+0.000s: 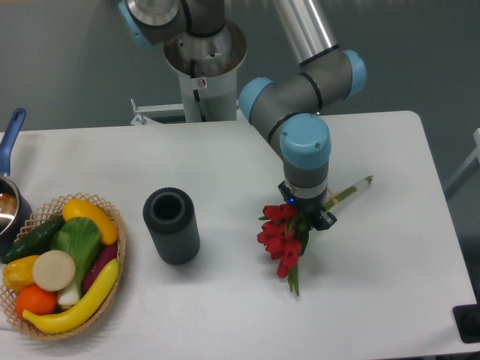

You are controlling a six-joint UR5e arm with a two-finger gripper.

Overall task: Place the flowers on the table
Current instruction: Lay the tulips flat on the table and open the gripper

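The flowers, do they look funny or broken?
Not broken. The flowers lie tilted under the hand, red heads pointing down-left, stems poking up-right over the table. The hand hides whether they touch it.

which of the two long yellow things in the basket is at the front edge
The banana, curving along the wicker basket's near rim. The other long yellow piece lies at the far side.
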